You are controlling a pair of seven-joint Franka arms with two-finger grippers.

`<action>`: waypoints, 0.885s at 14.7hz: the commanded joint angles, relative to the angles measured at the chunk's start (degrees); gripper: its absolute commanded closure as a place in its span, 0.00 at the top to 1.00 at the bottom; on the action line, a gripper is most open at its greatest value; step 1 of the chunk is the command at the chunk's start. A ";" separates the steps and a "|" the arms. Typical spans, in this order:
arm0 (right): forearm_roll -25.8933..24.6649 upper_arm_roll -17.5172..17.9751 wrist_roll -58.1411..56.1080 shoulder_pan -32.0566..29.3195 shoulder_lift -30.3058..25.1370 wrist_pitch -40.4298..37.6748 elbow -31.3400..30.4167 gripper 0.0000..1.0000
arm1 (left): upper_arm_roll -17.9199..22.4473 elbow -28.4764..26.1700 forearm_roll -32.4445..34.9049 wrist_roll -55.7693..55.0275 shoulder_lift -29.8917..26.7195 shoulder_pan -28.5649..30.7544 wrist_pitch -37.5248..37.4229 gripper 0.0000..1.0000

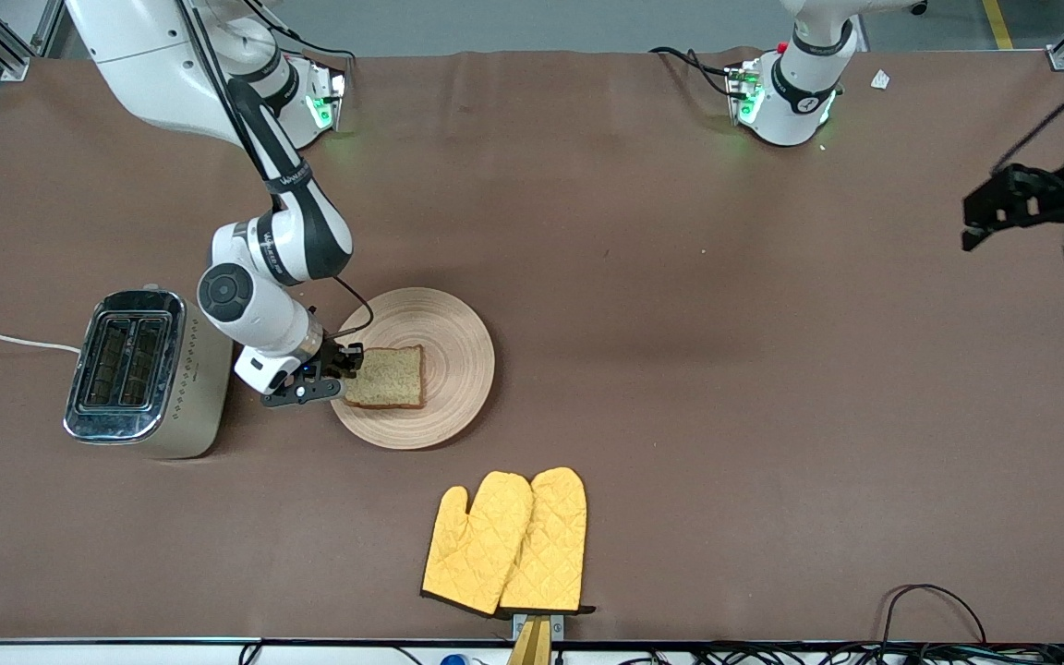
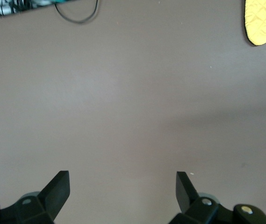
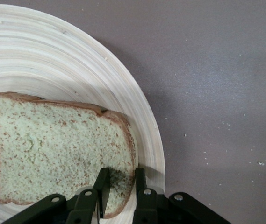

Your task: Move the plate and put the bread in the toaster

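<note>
Right gripper closing on bread edge, over plate; toaster beside | left gripper moves, fingers apart

Desk: broad surface under a plain brown cloth, faintly creased, with a few pale crumbs scattered on it.

Oven mitts: one pair, yellow, quilted in a diamond stitch, dark-trimmed cuffs. Laid flat, side by side and overlapping, cuffs at the desk edge nearest the front camera, thumbs and tips pointing away from it.

Scrap of white paper: small, lying near the corner at the left arm's end.

Black cables: looped along the edge nearest the front camera.
</note>
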 commanded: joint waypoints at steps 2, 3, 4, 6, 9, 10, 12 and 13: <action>-0.14 -0.27 0.56 0.53 -0.42 1.79 -1.54 0.29 | 6.82 -7.66 -2.61 -1.89 -5.88 -5.70 0.23 1.00; -0.13 -0.27 0.56 0.53 -0.33 1.79 -1.54 0.28 | 7.79 -10.56 -3.23 -1.81 -7.99 -6.22 1.28 1.00; -0.13 -0.27 0.56 0.53 -0.33 1.79 -1.54 0.28 | 8.50 -14.07 -3.15 -1.63 -9.83 -6.66 3.47 1.00; -0.13 -0.27 0.56 0.53 -0.33 1.88 -1.54 0.21 | 8.85 -18.92 -3.15 -1.37 -13.01 -6.66 6.90 1.00; -0.14 -0.27 0.73 0.44 -0.42 2.84 -2.42 0.03 | 8.94 -19.82 -3.15 0.56 -13.46 -6.58 9.54 1.00; -0.13 -0.18 0.73 0.44 -0.42 3.45 -2.77 0.00 | 8.94 -19.73 -3.15 1.35 -13.11 -6.23 10.34 1.00; -0.13 -0.18 0.82 0.00 -0.42 2.67 -2.16 0.00 | 8.86 -19.55 -3.24 1.36 -12.15 -5.62 10.43 1.00; -0.13 -0.27 0.82 -0.17 -0.59 1.45 -1.11 0.00 | 8.85 -19.55 -3.32 1.53 -12.14 -5.44 10.43 1.00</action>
